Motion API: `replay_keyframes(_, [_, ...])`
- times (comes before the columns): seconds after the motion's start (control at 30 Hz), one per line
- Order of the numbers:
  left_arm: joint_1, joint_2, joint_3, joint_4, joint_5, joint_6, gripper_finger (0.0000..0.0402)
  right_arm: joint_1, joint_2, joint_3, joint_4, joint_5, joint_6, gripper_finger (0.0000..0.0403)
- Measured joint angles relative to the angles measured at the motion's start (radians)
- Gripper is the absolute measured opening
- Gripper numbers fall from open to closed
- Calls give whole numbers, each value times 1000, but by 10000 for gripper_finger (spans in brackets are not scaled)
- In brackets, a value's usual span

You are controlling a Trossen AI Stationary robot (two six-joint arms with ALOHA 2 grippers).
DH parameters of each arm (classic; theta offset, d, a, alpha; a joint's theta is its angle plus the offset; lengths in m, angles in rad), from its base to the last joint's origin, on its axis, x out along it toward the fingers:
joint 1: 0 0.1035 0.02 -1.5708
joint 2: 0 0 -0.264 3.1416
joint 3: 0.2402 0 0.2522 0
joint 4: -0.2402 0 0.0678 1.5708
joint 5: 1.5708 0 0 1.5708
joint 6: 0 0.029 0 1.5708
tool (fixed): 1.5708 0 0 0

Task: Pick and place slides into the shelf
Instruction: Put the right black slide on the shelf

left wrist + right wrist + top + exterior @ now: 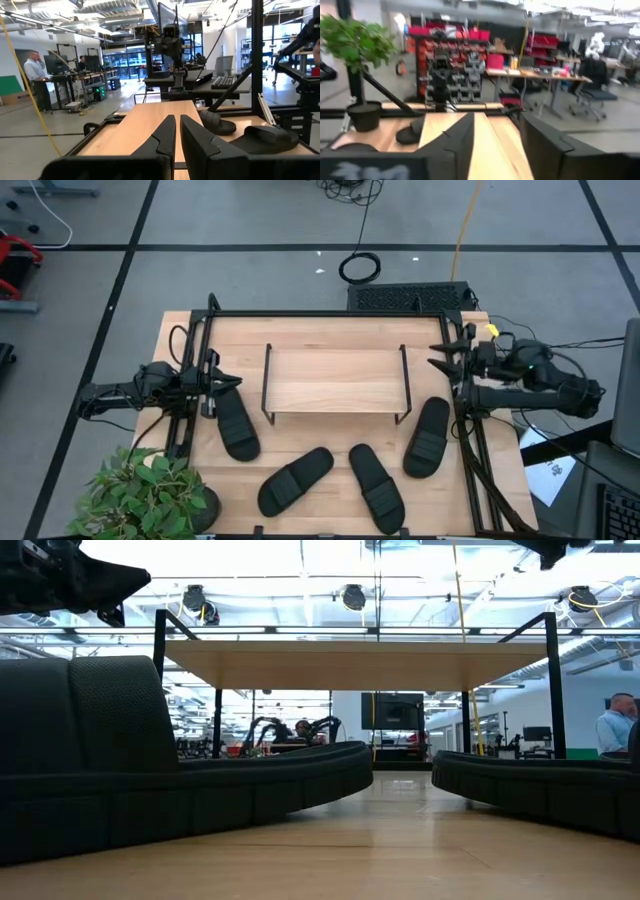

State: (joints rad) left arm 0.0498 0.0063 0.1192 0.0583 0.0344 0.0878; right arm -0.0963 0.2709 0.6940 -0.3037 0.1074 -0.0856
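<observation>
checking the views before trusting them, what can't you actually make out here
- Space under the shelf: the high view's plank top covers it.
- Slides: the low view is so close that the frame edges cut them off, so no whole slide shows.
- Potted plant: the high view's bottom edge cuts it off.
- Right wrist view: motion blur smears the room beyond the table.

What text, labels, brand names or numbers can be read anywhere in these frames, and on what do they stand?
None can be read.
White sheet of paper beside the table's right edge: dark printed marks, too small to read.
Right arm's wrist, bottom of the right wrist view: pale marking, too blurred to read.
Slides, shelf: no print visible.
</observation>
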Motion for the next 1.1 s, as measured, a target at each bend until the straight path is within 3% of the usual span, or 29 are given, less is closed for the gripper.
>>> replay_keyframes(0.17, [0,0,0,44,-2,41,33,0,154,188,-211,24,36,195])
replay_keyframes(0.37, [0,0,0,37,-2,33,33,0,347,440,-652,99,165,206])
replay_keyframes(0.5, [0,0,0,15,-1,14,33,0,416,529,-892,105,252,210])
replay_keyframes(0.77, [0,0,0,12,-1,2,33,0,426,485,-1057,-75,387,209])
replay_keyframes(1.1, [0,0,0,11,-1,-15,33,0,424,244,-956,-300,488,223])
